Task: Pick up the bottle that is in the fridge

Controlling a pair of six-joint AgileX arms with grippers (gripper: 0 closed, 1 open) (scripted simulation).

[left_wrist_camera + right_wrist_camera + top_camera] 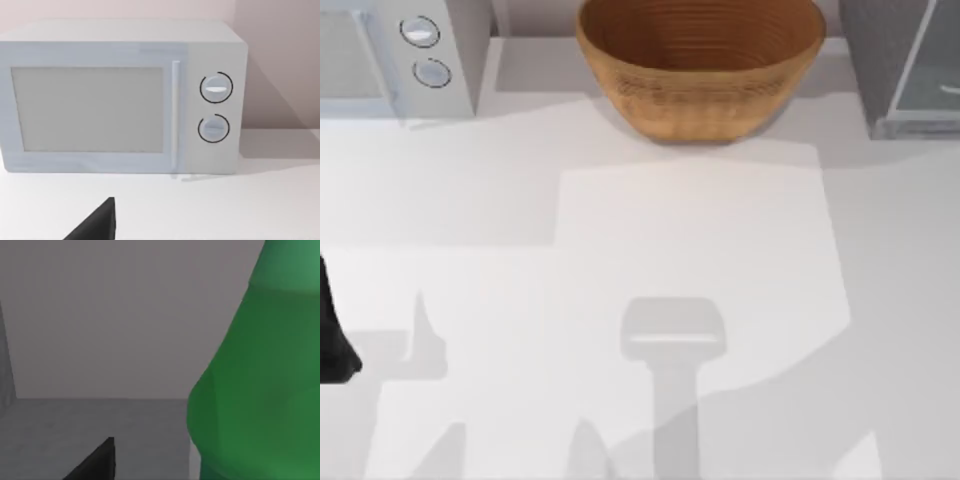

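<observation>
Right pincer (95, 462) beside bottle (255, 390) (upright).

On the desk (620, 250), the microwave (390, 55) stands at 10 o'clock, the woven bowl (700, 65) at 12 o'clock between it and the fridge (910, 65), which stands at 2 o'clock. The left arm (335, 345) sits at 9 o'clock, facing the microwave. The bottle (260, 390) stands inside the fridge, close before the right tool

left arm (334, 335): parked at table's left edge | right gripper (92, 462): low, finger tip visible
</observation>
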